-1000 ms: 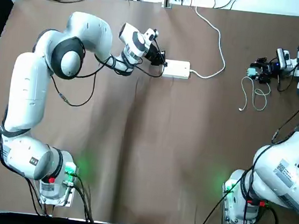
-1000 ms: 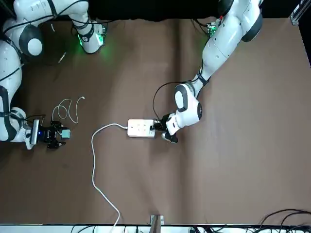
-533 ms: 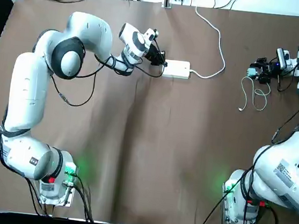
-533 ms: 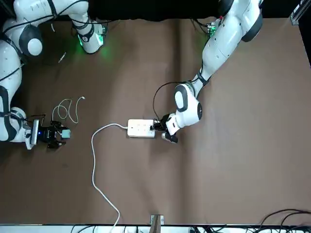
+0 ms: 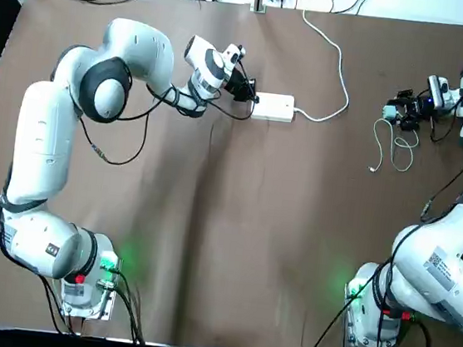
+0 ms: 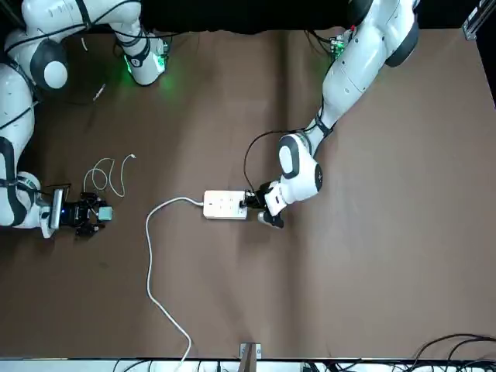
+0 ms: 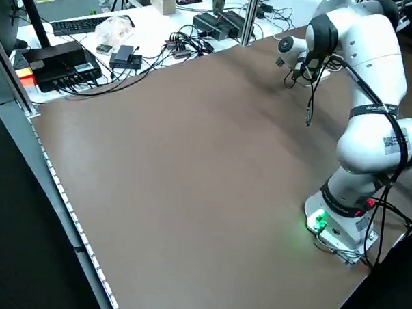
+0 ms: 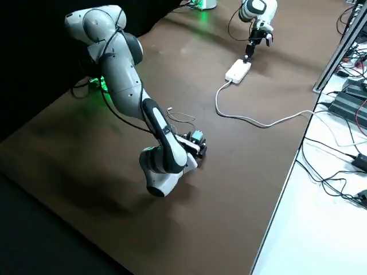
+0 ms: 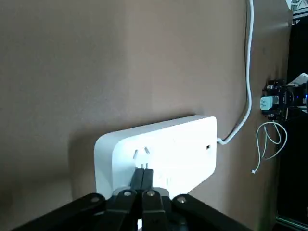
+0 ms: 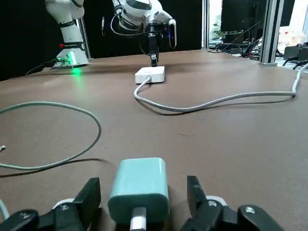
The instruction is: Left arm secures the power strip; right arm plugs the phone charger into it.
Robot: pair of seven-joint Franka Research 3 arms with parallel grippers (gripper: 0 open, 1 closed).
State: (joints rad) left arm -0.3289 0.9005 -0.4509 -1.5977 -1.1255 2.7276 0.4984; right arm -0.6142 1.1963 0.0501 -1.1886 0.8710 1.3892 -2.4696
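Two fingers (image 10: 94, 197) astride phone charger (image 10: 139, 185) in right wrist view only

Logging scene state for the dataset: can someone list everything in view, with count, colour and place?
power strip: 1, white, far middle of the table, its thick white cord running off the far edge.
phone charger: 1, teal plug cube, on the table at the robot's far right, between the right tool's fingers; thin white cable looped beside it.
table: 1, brown top.
electronics and cables: several, mostly black, on the white bench beyond the table.
left tool: 1, black, fingers shut, pressed down on the strip's end.
right tool: 1, black, open, fingers either side of the charger, not touching it.
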